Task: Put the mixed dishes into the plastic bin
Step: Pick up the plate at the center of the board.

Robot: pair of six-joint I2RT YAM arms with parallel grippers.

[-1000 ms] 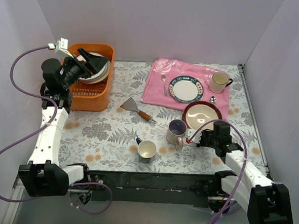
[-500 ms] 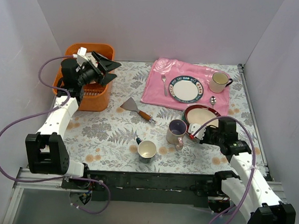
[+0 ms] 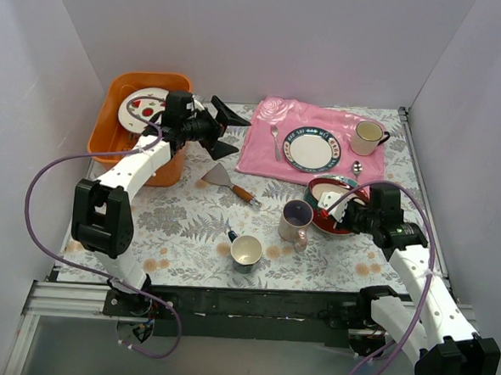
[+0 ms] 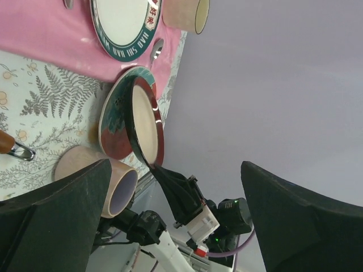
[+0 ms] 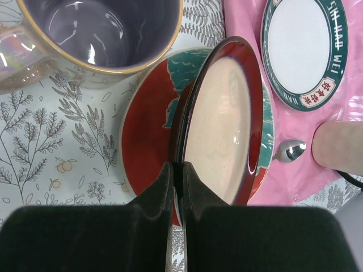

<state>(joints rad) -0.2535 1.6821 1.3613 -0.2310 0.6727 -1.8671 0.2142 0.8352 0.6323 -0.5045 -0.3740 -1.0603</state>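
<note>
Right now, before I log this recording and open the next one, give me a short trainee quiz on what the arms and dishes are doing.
1. True or false: the left gripper is shut on a plate.
2. Pick one. The right gripper is clamped on the rim of: A the lilac mug; B the beige bowl, tilted up on edge; C the spoon.
3. Fill in: the dish in view inside the orange bin is the ____.

Key: 1 false, its jaws are wide open over the table. 2 B. 3 white plate with red marks.
</note>
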